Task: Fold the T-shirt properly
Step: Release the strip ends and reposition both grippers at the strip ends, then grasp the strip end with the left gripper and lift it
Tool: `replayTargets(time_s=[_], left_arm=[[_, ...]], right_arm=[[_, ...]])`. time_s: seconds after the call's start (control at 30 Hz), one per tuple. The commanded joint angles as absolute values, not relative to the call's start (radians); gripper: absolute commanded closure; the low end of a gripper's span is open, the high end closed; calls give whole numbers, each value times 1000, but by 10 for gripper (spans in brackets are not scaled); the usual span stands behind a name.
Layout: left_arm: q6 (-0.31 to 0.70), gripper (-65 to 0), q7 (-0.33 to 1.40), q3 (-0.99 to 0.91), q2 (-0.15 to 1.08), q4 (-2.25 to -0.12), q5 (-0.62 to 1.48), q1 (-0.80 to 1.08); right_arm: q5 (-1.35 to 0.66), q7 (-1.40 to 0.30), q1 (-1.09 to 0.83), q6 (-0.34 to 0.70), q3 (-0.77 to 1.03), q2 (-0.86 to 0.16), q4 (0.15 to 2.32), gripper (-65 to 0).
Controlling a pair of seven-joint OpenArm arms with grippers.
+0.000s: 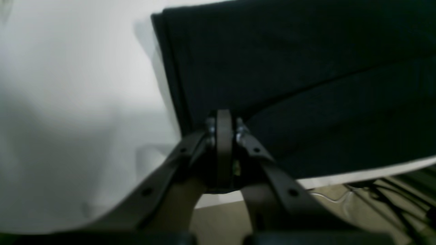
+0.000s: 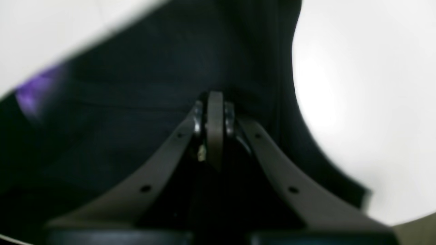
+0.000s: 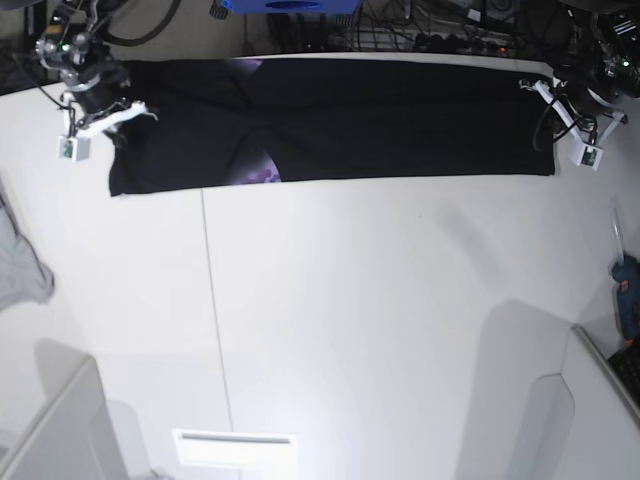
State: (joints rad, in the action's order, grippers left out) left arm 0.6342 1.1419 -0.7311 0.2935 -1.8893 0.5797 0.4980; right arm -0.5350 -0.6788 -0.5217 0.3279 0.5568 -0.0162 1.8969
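The black T-shirt [image 3: 400, 120] lies as a long flat strip along the far edge of the white table [image 3: 350, 320], with a bit of purple print [image 3: 262, 172] showing near its front edge. My left gripper [image 3: 540, 95] is at the strip's right end. In the left wrist view the left gripper [image 1: 223, 119] is shut on the T-shirt [image 1: 289, 68] at its corner. My right gripper [image 3: 138, 113] is at the left end. In the right wrist view the right gripper [image 2: 215, 102] is shut, its tips in the T-shirt [image 2: 136, 85], purple print [image 2: 34, 88] at the left.
A light grey cloth [image 3: 20, 265] hangs over the table's left edge. A blue tool [image 3: 628, 300] lies at the right edge. Cables [image 3: 440, 30] run behind the table. A white slotted piece [image 3: 235, 448] sits at the near edge.
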Motion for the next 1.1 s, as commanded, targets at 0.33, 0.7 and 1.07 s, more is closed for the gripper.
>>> replayTargets(time_s=[0.33,0.7,1.07], left_arm=[[698,-30,1133,-895,335,-1862,575,492],[698,-650,1133,-886,283,-1722,575,464],[698,-650,1133,-886,277,-1641,576,430]], right_arm=[[-587,-665,-567,384,532,4,1956,0],[-585,-670,-573,404,527,4,1952,0],[-585,-671,-573,404,527,5,1952,0]])
